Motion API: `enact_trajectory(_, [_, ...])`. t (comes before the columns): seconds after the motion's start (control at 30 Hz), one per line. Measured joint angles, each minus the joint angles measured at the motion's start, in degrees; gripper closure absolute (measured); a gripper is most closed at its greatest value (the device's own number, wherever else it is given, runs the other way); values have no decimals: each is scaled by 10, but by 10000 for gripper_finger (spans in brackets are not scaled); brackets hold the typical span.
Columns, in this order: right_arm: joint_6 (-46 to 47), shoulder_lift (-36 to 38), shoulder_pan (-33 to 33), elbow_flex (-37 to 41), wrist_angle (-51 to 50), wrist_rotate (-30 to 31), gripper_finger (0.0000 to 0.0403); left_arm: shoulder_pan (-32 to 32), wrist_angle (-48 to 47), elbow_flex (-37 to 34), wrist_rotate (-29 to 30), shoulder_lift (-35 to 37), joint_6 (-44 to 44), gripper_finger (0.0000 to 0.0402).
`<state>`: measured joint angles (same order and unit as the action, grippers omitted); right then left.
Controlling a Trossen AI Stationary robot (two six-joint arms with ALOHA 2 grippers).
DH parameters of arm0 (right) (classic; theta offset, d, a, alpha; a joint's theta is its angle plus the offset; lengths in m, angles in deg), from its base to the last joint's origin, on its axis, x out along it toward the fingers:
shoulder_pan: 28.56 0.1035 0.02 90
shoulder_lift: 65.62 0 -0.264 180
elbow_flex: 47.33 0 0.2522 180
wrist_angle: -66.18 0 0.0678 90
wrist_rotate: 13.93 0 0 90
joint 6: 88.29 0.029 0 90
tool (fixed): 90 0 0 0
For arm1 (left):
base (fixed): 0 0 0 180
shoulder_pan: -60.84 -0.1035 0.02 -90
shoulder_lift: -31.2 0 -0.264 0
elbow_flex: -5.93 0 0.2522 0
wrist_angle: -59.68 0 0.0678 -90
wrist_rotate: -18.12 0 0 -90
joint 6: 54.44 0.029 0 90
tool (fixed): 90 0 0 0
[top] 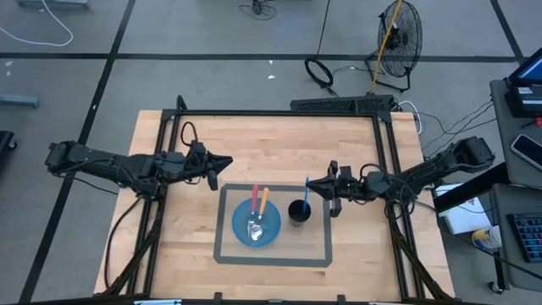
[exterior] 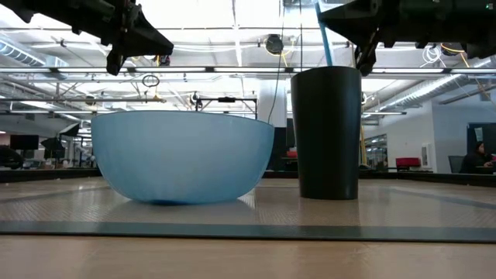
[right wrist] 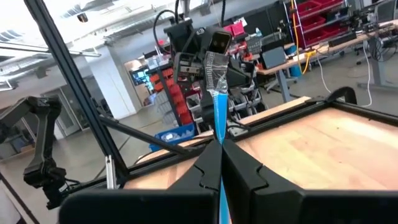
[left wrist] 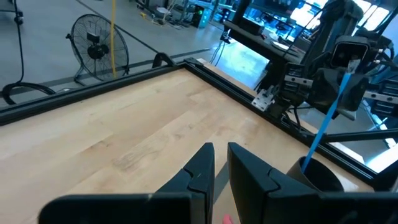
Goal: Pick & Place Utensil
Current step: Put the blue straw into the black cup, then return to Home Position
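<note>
My right gripper (top: pixel 311 183) is shut on a blue utensil (top: pixel 306 190) over a black cup (top: pixel 299 212). The cup stands on its base to the right of a light-blue bowl (top: pixel 257 227). The utensil's lower end (exterior: pixel 327 56) dips below the cup's rim (exterior: pixel 325 70). In the bowl lie a pink-handled utensil (top: pixel 256 196) and an orange-handled one (top: pixel 263 200), their handles leaning on the far rim. My left gripper (top: pixel 223 163) hovers left of and beyond the bowl, open by a narrow gap (left wrist: pixel 221 163), with nothing in it. My right gripper pinches the blue utensil's handle (right wrist: pixel 217 127) between its two fingers, well above the cup's rim. The fingers come roughly level from the table's right side and lie across the handle. The utensil hangs nearly upright, slightly tilted, its lower end (left wrist: pixel 313 151) inside the black cup.
Bowl and cup stand on a grey-bordered mat (top: pixel 222 254) at the table's near middle. Black frame rails (top: pixel 279 113) run along the table's far and side edges. Bare wood (top: pixel 271 148) lies beyond the mat. A floor fan (top: pixel 398 38) stands behind the table.
</note>
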<state>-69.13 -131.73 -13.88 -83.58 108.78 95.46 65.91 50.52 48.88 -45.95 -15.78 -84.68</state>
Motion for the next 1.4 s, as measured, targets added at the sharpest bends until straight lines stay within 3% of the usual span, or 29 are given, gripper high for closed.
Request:
enact_trajectory(0.5, [13,-20,0,0,21,0,383,-2,0,0,-4,0,6,353])
enact_trajectory(0.93, [24,-20,0,0,34,0,290,-2,0,0,-5,0,6,353])
enact_trajectory(1.13, [26,-18,0,0,91,-2,251,-2,-1,0,-4,0,6,353])
enact_trajectory(1.4, [28,-7,0,0,62,2,215,-2,-1,0,-4,0,5,353])
